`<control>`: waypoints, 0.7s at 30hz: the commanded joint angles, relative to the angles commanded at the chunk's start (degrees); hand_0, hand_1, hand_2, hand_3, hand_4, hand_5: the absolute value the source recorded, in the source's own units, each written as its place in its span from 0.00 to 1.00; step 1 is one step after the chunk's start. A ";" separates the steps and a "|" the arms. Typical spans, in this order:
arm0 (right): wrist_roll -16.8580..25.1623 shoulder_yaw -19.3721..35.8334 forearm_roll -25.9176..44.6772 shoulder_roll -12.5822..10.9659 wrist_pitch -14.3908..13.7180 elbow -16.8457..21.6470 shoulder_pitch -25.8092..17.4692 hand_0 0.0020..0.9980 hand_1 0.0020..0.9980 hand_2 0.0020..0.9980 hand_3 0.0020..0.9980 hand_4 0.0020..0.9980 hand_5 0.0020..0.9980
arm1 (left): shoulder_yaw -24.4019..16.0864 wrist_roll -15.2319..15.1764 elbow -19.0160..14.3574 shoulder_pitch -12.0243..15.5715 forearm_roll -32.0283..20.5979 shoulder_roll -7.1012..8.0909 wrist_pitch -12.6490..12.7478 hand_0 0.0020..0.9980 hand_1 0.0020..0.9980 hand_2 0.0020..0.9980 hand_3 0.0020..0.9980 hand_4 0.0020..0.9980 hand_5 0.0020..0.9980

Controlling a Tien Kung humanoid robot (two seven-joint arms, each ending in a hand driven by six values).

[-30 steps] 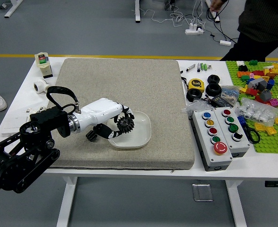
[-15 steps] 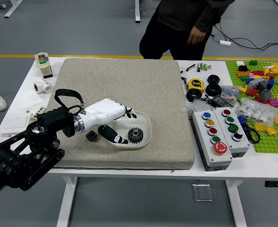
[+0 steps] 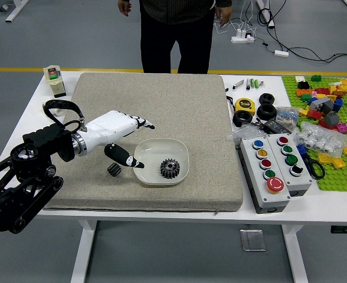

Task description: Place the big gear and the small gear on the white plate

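Near the edge of the white surface point(image 3: 221, 217), the small gear point(image 3: 114, 169) sits on the grey mat point(image 3: 209, 124), just left of the white plate point(image 3: 151, 152) and apart from it. The big gear point(image 3: 170, 168) lies flat inside the plate, and the robot hand point(image 3: 124, 139), the left one, is now drawing back left from above it, open and gripping nothing; its thumb tip hangs about at the plate's left rim. So one half of the task looks done, and the small gear is probably the next pick; the thumb could nudge the plate if the hand swings low. To the right, the button boxes point(image 3: 267, 191) show no legible lettering. Farther off, the yellow tape measure point(image 3: 245, 105) and the carton point(image 3: 54, 81) carry labels too small to read. At the far side, a person point(image 3: 176, 35) now stands centrally, hands lowered at both sides.
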 joint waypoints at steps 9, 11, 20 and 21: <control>0.00 -0.13 0.14 0.12 -0.02 -0.10 -0.23 0.75 0.79 0.82 0.73 0.90 0.78 | -0.21 -2.18 -2.36 2.39 0.16 5.03 -1.92 0.54 0.59 0.62 0.67 0.67 0.01; -0.01 -0.23 0.19 0.14 -0.05 -0.11 -0.23 0.75 0.79 0.82 0.73 0.90 0.78 | 1.34 -2.68 -2.22 2.58 0.16 5.80 -1.72 0.54 0.59 0.62 0.67 0.67 0.01; 0.00 -0.29 0.29 0.18 -0.12 -0.11 -0.19 0.75 0.79 0.82 0.73 0.90 0.78 | 5.02 -3.51 -1.06 2.50 0.16 5.86 -0.47 0.53 0.58 0.61 0.66 0.62 0.00; -0.02 -0.29 0.26 0.17 -0.12 -0.10 -0.15 0.75 0.79 0.82 0.73 0.90 0.78 | 5.33 -3.59 -0.83 2.39 0.16 5.77 -0.38 0.53 0.58 0.61 0.66 0.62 0.00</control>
